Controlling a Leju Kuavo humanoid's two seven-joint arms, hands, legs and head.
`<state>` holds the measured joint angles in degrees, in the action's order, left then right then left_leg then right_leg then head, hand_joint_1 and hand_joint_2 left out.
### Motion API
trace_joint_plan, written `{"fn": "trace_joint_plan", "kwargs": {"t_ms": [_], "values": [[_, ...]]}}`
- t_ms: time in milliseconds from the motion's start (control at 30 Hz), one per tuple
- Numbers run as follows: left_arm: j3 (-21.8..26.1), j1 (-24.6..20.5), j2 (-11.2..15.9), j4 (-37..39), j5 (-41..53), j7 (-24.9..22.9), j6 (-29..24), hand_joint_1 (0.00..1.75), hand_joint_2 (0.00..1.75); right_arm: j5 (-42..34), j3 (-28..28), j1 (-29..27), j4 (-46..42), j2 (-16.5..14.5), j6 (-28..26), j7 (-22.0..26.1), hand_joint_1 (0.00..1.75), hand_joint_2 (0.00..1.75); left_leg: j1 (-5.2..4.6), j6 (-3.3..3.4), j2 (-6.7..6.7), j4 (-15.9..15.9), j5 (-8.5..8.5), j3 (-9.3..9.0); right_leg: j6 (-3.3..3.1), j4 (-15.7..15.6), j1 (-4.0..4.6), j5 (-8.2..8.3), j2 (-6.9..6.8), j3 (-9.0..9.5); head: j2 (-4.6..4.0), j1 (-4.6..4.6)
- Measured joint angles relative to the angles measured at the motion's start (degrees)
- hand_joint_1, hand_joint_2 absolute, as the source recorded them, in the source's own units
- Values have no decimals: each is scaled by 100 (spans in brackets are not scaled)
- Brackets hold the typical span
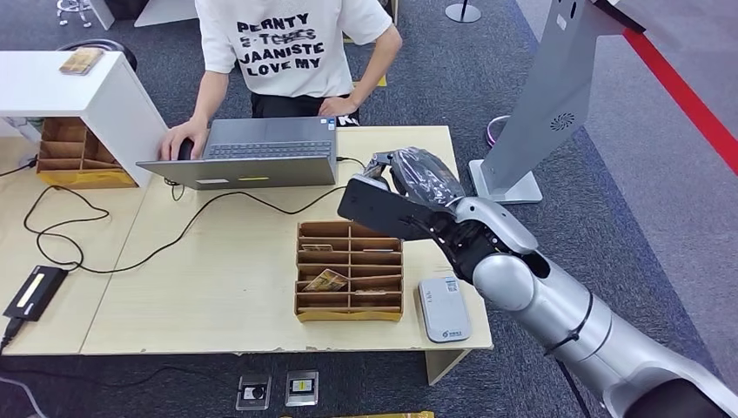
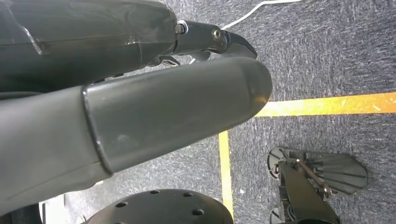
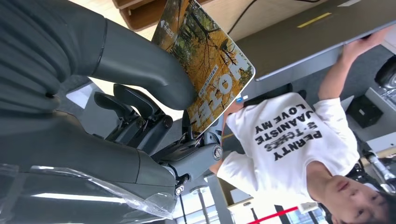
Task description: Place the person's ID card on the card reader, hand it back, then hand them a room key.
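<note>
My right hand (image 1: 409,187) is raised over the right part of the table (image 1: 218,287), between the wooden card organiser (image 1: 350,270) and the person (image 1: 287,43). In the right wrist view this hand (image 3: 140,107) pinches a room key card (image 3: 208,65) between thumb and fingers; the card shows autumn trees and the word "Hotel". It points toward the person (image 3: 289,140) in a white printed T-shirt. The white card reader (image 1: 442,309) lies flat at the table's front right corner with nothing on it. My left hand (image 2: 140,116) hangs over dark carpet, holding nothing.
An open grey laptop (image 1: 252,152) stands in front of the person, one of whose hands rests beside it. A white shelf unit (image 1: 78,87) is at the far left, a black device (image 1: 35,292) with cables at the front left, and a grey kiosk stand (image 1: 548,96) on the right.
</note>
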<state>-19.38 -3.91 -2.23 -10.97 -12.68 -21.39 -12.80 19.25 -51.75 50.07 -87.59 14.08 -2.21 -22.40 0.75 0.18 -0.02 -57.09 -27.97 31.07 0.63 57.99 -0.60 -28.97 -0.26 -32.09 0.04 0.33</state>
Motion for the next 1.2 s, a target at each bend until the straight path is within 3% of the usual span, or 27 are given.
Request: {"fn": "trace_joint_plan", "kwargs": {"t_ms": [200,500,1200], "values": [[-132,-14,7,0,104,2,43,0,0,4,-92,415,547,-391,16,13,175,175,0,-2,-4,0,3,1,0,0,0,0,-4,-2,0,1],[-344,-36,15,0,206,-45,47,0,0,121,-99,974,1347,-691,44,-380,175,175,0,-2,-4,-1,3,1,0,0,0,0,-3,-2,0,0],[-881,-205,27,0,507,-191,283,0,0,717,-99,1702,2586,-686,222,-1301,175,175,-1,-2,-3,-2,3,-1,0,0,0,1,2,-6,-1,1]]}}
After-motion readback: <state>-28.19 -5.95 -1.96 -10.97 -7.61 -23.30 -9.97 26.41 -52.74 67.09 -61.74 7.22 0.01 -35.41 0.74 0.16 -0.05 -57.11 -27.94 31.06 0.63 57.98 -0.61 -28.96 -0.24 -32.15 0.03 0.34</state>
